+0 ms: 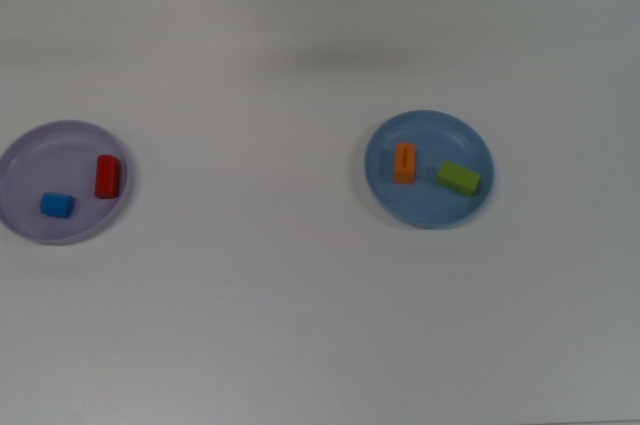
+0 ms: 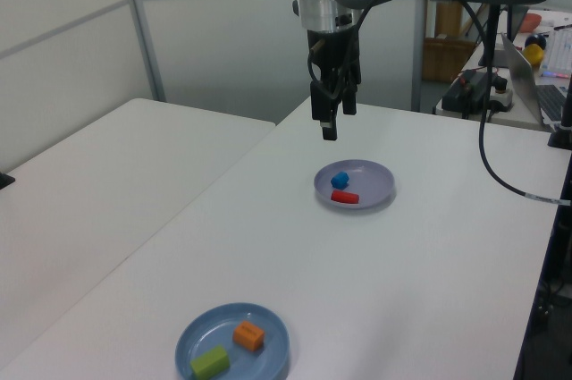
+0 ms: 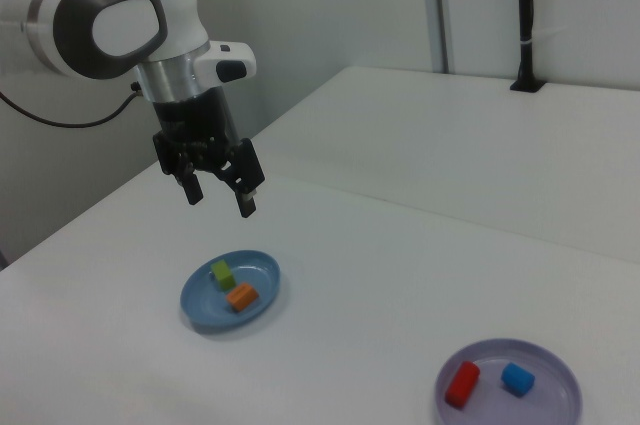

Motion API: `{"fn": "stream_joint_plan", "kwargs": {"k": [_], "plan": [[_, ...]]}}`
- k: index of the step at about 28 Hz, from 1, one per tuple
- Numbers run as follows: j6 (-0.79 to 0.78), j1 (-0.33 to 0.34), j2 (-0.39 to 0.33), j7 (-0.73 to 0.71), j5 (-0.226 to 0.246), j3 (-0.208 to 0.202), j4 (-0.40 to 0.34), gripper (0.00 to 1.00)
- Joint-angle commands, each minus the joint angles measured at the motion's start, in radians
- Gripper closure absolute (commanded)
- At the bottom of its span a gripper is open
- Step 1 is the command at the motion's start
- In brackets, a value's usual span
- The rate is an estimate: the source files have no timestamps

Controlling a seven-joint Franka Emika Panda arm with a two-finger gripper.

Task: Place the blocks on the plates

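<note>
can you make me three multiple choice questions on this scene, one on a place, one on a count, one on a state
1. Where does the orange bar lie?
A. on the bare table
B. on the blue plate
C. on the lavender plate

2. How many blocks lie on the lavender plate?
A. one
B. two
C. four

3. What state is the gripper in?
A. open and empty, raised above the table
B. shut on the red cylinder
C. pressed flat on the blue plate

Answers:
1 B: the orange bar sits beside the green bar on the blue plate.
2 B: the lavender plate holds only the red cylinder and the blue cube.
3 A: the gripper hangs in the air, fingers apart, nothing between them.
</note>
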Motion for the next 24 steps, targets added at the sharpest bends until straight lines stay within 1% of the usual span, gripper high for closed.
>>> {"fn": "stream_joint_plan", "kwargs": {"k": [1,5,8,24], "plan": [[0.026,0.005,-0.009,-0.026,0.022,-0.014,-0.020,0.00],[0.052,0.006,-0.011,-0.017,0.027,-0.014,-0.025,0.00],[0.075,0.006,-0.008,-0.015,0.045,-0.014,-0.031,0.00],[0.078,0.006,-0.008,-0.020,0.045,-0.014,-0.032,0.00]]}}
